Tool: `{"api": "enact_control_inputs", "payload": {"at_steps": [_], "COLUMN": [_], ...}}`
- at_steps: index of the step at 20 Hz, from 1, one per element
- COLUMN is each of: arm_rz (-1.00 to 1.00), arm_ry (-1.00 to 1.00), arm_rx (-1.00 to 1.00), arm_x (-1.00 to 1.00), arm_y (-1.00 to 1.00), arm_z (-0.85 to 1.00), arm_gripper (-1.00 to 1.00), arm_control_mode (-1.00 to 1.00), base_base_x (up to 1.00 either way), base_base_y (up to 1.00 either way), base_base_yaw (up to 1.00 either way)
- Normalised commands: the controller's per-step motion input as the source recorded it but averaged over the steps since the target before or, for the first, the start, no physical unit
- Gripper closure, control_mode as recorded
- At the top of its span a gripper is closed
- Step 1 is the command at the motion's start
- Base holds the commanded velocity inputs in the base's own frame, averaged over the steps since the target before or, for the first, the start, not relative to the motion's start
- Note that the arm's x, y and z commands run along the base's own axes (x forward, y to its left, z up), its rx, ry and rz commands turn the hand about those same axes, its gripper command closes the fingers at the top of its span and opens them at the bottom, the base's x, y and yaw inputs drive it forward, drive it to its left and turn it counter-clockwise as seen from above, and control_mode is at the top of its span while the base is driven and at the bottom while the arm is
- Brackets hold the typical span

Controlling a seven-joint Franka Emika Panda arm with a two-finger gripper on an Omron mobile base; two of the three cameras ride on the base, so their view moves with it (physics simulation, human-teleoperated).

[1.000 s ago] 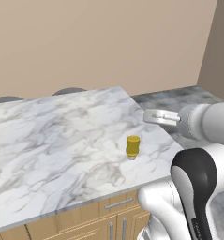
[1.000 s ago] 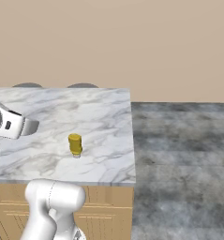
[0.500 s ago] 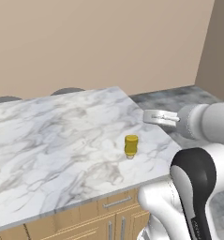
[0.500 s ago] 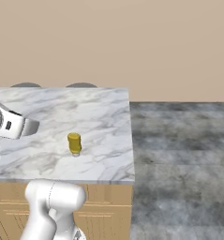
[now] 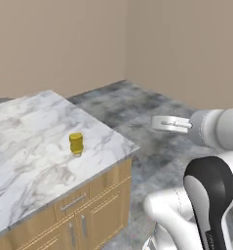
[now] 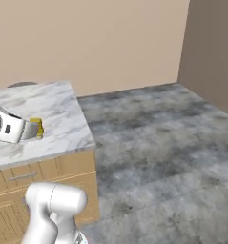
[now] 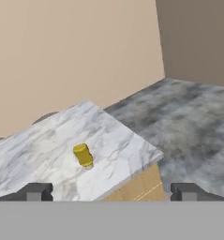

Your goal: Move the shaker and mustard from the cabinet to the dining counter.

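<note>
The mustard (image 5: 76,143), a small yellow bottle, stands upright on the dining counter (image 5: 25,171) near its right end. My gripper (image 5: 156,122) hangs open and empty off the counter's end, over the floor, well to the right of the bottle. From the right base view my gripper (image 6: 35,129) partly covers the mustard (image 6: 39,127) on the dining counter (image 6: 63,114). In the hand view the mustard (image 7: 84,155) sits ahead on the dining counter (image 7: 33,154), and my gripper (image 7: 112,191) holds nothing between its spread fingertips (image 7: 36,191). The shaker and the cabinet are out of view.
Wooden drawers (image 5: 79,215) sit under the marble slab. Grey stone floor (image 6: 163,143) spreads to the right up to beige walls meeting in a corner (image 5: 126,44). A dark round stool top (image 6: 21,85) shows behind the counter's far edge.
The whole picture has shifted: the cameras have swung to the right, so the counter sits further left and more floor shows. The mustard keeps its place on the counter. The gripper stays open.
</note>
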Motion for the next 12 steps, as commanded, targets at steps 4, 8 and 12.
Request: {"api": "enact_control_inputs", "payload": {"at_steps": [4,8,12], "arm_rz": [0.0,0.0,0.0], "arm_ry": [0.0,0.0,0.0], "arm_rx": [0.0,0.0,0.0], "arm_x": [0.0,0.0,0.0], "arm_y": [0.0,0.0,0.0], "arm_z": [0.0,0.0,0.0], "arm_gripper": [-1.0,-1.0,-1.0], "arm_control_mode": [1.0,1.0,1.0], "base_base_x": [-0.02,0.0,0.0], "base_base_y": [-0.25,-0.07,0.0], "base_base_yaw": [-0.9,-0.98,-1.0]}}
